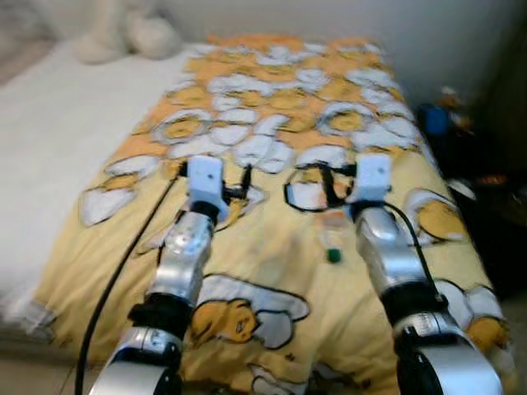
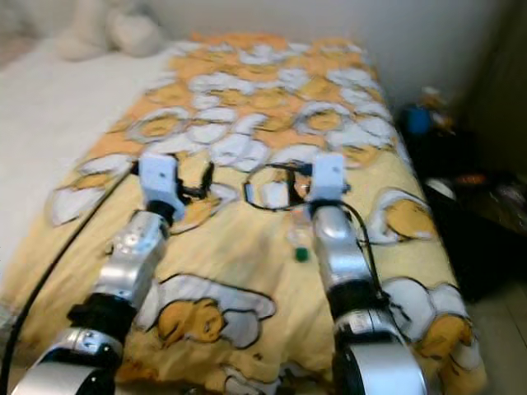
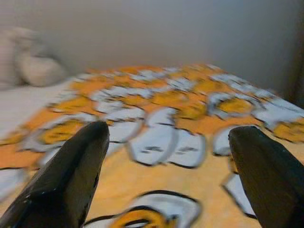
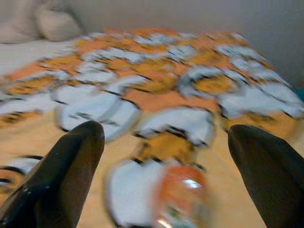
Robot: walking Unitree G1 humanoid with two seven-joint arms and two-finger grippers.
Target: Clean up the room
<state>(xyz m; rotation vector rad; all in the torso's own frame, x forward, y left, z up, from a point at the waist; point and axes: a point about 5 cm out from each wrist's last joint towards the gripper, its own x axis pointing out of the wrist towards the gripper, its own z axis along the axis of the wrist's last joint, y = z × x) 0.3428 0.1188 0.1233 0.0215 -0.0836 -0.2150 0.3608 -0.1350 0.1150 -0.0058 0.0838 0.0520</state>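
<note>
My glossy black plastic fingers (image 3: 71,180) and brushed-metal arms (image 1: 185,255) hang over the soft matt cloth blanket (image 1: 272,271).

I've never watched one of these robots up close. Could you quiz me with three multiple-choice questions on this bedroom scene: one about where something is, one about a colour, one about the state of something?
1. Where does the small bottle lie?
A. On the yellow blanket, just beside the right arm
B. On the floor
C. On the white plush toy

2. What colour is the bottle's cap?
A. Red
B. Green
C. White

3. How do the right gripper fingers stand?
A. Shut on the bottle
C. Shut on the blanket
B. Spread apart, holding nothing

Answers:
1 A: the head views show it resting on the blanket next to the right arm.
2 B: a green cap shows at its near end.
3 B: the right wrist view shows both fingers wide apart with the bottle lying between and beyond them, untouched. The left gripper is likewise open.
</note>
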